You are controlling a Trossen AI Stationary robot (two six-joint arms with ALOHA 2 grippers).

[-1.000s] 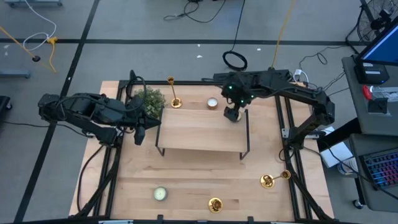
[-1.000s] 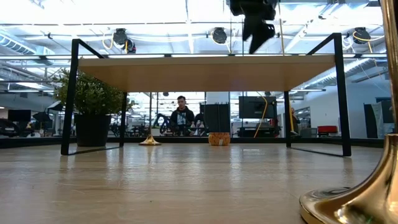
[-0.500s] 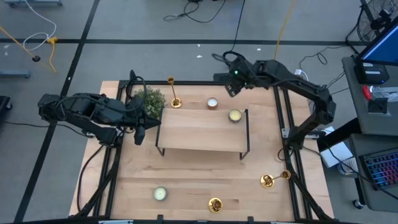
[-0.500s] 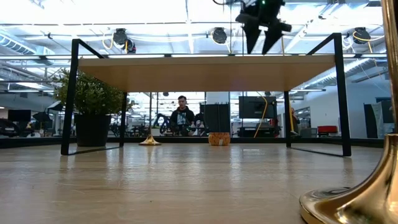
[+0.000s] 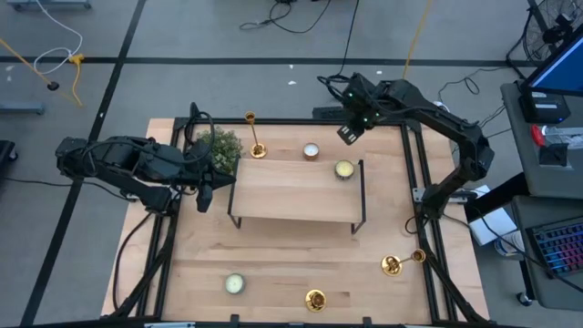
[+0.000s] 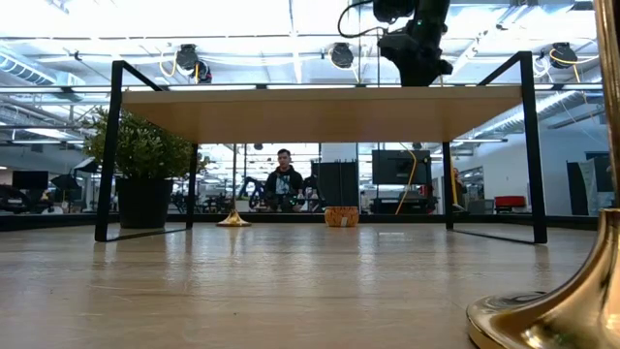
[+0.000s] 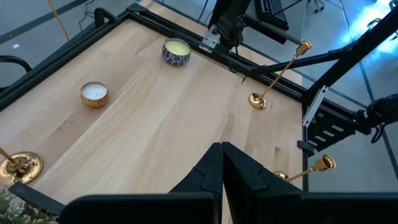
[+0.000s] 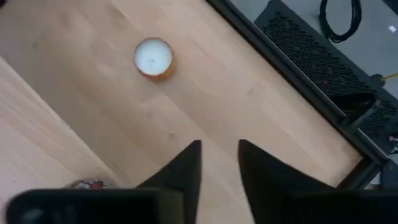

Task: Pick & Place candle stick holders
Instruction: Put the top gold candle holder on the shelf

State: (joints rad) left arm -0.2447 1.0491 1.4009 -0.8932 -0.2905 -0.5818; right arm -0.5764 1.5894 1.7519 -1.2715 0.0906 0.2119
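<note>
The left gripper [image 5: 202, 194] waits by the left end of the small raised shelf [image 5: 296, 194], just beside the green plant [image 5: 221, 146]. It has not moved since a second ago. Its jaws are together and hold nothing.

One gold candle stick holder [image 5: 256, 146] stands upright behind the shelf, near its left back corner. It is in the same spot as before. A small candle in a copper cup [image 5: 311, 151] sits behind the shelf too, further to the right.

A pale candle in a patterned tin [image 5: 343, 169] now rests on the shelf top, at its right back corner. A second ago the right gripper was right over that spot and hid it.

The right gripper [image 5: 348, 134] has since moved away and now hangs behind the shelf's right back corner, over the desk [image 5: 191, 264]. Its jaws were wide a second ago. Now they are closer, with a small gap showing between them, and nothing is in them.

In front of the shelf, a pale candle [image 5: 235, 284] sits to the left. A second candle stick holder [image 5: 315, 299] stands near the desk's front edge. The third candle stick holder [image 5: 401, 262] stands upright off to the right. None of these has moved.
</note>
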